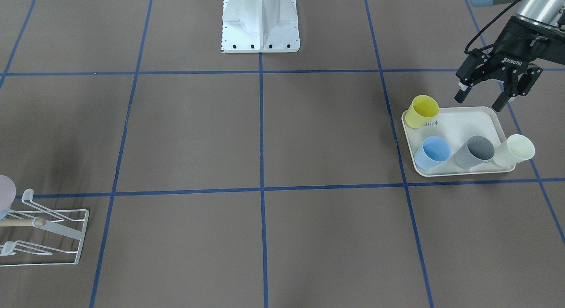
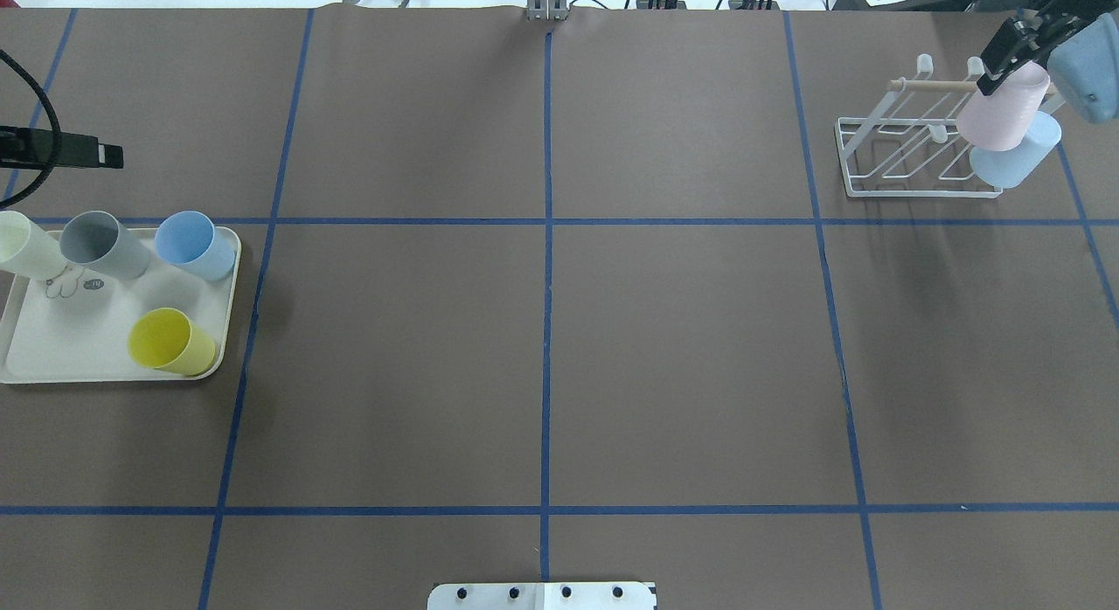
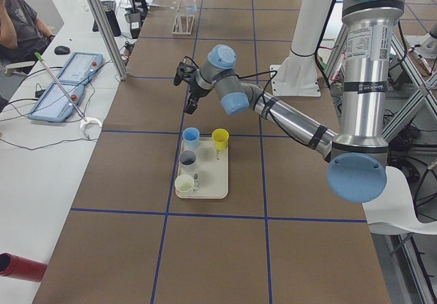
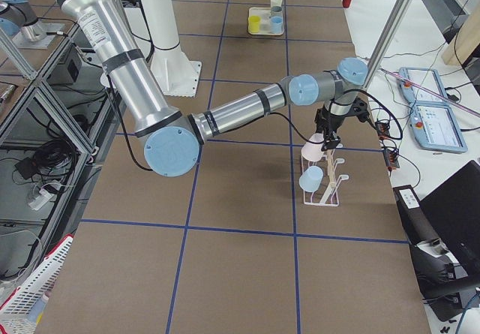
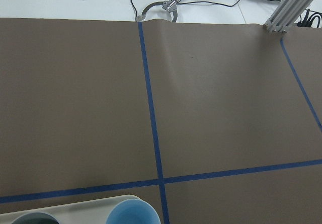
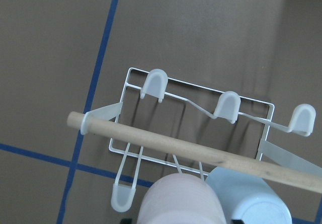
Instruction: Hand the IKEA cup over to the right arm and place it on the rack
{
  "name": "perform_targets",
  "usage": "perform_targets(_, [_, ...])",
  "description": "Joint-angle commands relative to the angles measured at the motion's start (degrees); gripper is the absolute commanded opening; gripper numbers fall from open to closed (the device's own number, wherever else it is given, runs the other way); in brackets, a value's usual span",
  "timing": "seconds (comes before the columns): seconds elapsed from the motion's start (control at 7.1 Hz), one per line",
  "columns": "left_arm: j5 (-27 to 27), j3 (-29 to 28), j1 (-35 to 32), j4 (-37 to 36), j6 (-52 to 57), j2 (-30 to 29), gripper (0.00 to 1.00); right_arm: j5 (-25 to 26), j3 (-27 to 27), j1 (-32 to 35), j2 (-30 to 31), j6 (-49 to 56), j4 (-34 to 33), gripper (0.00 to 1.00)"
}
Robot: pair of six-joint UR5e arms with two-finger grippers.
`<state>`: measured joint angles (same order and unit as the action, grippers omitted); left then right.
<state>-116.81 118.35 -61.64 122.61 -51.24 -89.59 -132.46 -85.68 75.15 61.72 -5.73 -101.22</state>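
While R gripper (image 2: 1007, 59) clamps the pink cup (image 2: 1004, 114), that cup hangs tilted over the rack (image 6: 227, 105) by its wooden dowel (image 6: 201, 153), just beside a pale blue cup (image 2: 1014, 160) on the rack; seated on a peg or not — can't tell; L gripper (image 1: 480, 101) hovers near the cream tray (image 1: 463, 122), jaws apart, nothing in them — tray carries yellow cup (image 1: 422, 111), blue cup (image 1: 433, 152), grey cup (image 1: 476, 151), cream cup (image 1: 514, 150); tray and rack well apart.

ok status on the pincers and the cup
Left pincer open, empty, by the tray. Right pincer shut on pink cup, over the rack beside a blue cup. Nothing in the way.
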Motion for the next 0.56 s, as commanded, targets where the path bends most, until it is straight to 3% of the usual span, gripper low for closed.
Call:
perform_targets(0.0, [0.0,0.0,-0.1,0.0,0.0,0.1,1.00,0.1,0.1,0.0,-0.4,-0.1,0.0,0.26])
perform_targets(0.42, [0.0,0.0,0.0,0.0,-0.4,0.2,1.00,0.1,1.0,-0.1,-0.5,-0.1,0.1,0.26])
